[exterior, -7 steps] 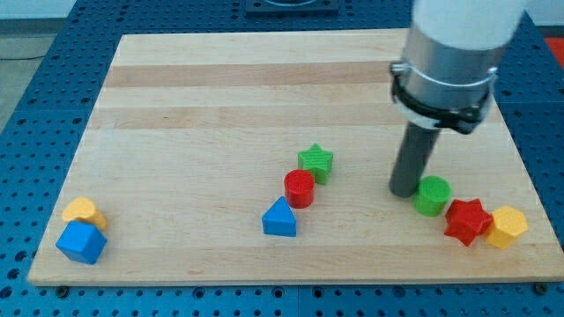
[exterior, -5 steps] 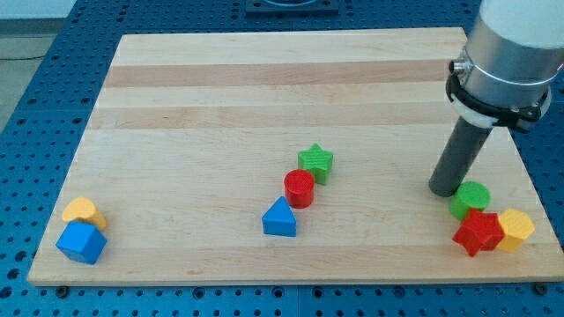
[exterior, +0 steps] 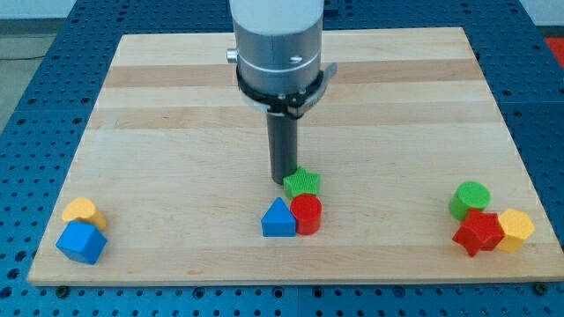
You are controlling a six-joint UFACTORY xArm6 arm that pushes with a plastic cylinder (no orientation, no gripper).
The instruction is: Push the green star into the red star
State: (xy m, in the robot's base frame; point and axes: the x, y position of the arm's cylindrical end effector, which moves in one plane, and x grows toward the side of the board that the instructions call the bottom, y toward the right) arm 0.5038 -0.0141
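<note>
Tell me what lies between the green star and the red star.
In the camera view, only bare board separates the green star from the red star.

Two stars (exterior: 301,183), two cylinders (exterior: 307,213), four others (exterior: 278,219)

Stars: green (exterior: 301,183), red (exterior: 477,232). Cylinders: red (exterior: 307,214), green (exterior: 469,200). Triangle (exterior: 279,219) blue. Board (exterior: 176,114) pale wood, striped. Tip (exterior: 280,180) dark.

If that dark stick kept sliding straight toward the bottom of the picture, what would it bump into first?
My tip sits just up and left of the green star, seemingly touching it. Sliding toward the view's bottom, it would probably graze that star first, then meet the blue triangle beside the red cylinder. Depth is hard to judge.
</note>
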